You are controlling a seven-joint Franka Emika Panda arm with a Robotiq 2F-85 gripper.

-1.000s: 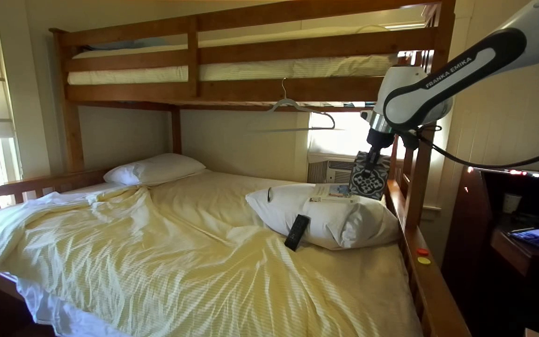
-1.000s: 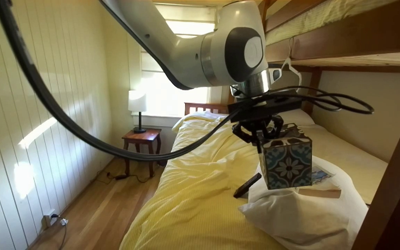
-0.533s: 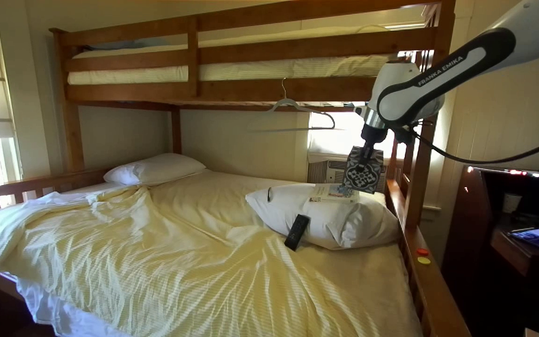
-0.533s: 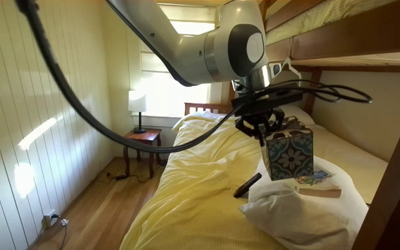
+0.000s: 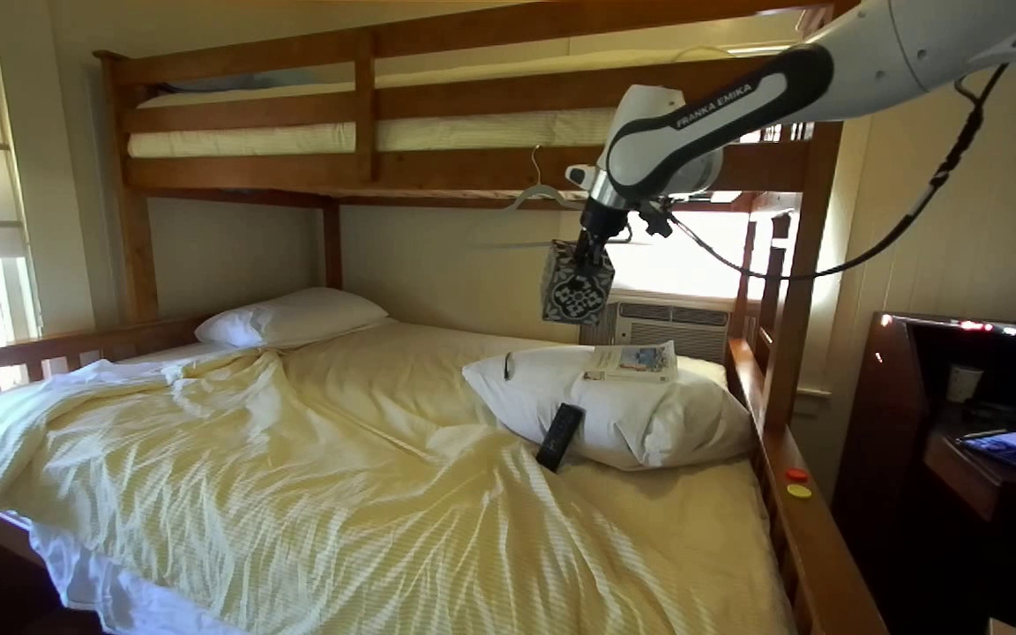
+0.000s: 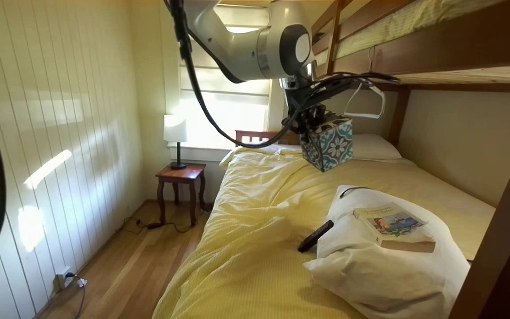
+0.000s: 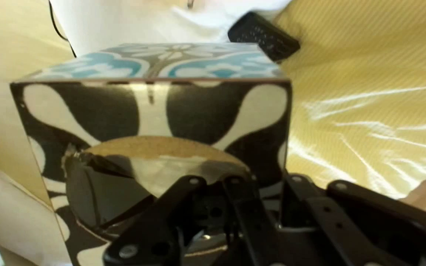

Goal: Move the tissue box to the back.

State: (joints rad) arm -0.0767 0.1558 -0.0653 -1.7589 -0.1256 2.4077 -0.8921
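Note:
The tissue box is a cube with a dark-and-white pattern. It hangs in the air above the bed, slightly tilted, beyond the white pillow. In an exterior view its side with blue tiles and a flower shows. My gripper is shut on the box's wall at the top edge. One finger reaches into the oval opening and the other is outside against the side. The box's top fills much of the wrist view. The fingertips are partly hidden by the box in both exterior views.
A book lies on the pillow, and a black remote leans against it. A hanger hangs from the upper bunk rail close to the arm. A second pillow lies at the bed's far end. A bedpost stands near the pillow.
The arm has carried the tissue box up and away from the pillow, leftward in both exterior views, toward the bed's far end. The book on the pillow is now uncovered.

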